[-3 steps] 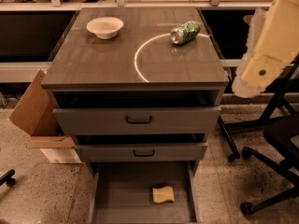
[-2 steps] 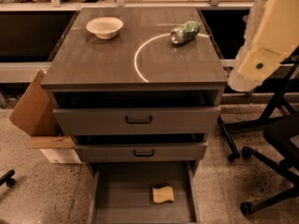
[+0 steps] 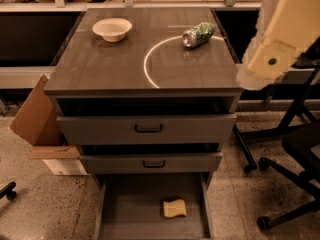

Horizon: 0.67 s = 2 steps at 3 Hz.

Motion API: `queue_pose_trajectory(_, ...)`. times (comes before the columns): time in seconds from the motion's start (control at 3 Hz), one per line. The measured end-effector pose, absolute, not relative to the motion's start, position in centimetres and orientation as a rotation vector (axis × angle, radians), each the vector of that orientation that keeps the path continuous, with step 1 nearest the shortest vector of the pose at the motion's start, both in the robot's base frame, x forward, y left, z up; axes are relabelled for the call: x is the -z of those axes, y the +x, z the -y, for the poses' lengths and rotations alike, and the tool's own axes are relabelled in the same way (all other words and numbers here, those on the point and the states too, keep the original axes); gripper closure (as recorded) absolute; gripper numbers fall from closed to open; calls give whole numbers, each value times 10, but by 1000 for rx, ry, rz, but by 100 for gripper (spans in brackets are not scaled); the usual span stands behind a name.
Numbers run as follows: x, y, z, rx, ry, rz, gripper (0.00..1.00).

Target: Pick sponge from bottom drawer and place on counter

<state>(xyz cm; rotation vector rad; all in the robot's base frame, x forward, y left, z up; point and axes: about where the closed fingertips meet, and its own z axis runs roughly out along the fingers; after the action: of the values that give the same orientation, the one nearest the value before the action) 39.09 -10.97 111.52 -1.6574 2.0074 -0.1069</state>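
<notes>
The yellow sponge (image 3: pixel 174 208) lies flat on the grey floor of the open bottom drawer (image 3: pixel 130 209), right of its middle. The counter (image 3: pixel 105 64) is a dark wood-grain top with a white arc. My gripper (image 3: pixel 262 69) is a pale yellow padded arm end at the right edge of the view. It hangs beside the counter's right front corner, well above the sponge and to its right. Nothing shows in it.
A white bowl (image 3: pixel 112 29) stands at the counter's back left. A green can (image 3: pixel 197 35) lies on its side at the back right. A cardboard box (image 3: pixel 42 129) sits left of the cabinet. Black chair legs (image 3: pixel 285 184) stand to the right.
My gripper has moved a little up and back beside the counter's right edge. The sponge, bowl and can have not moved.
</notes>
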Motion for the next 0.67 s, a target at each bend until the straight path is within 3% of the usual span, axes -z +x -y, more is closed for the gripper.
queue_pose_trajectory(0.67,-1093,394,105,26,-1689,-1966,0)
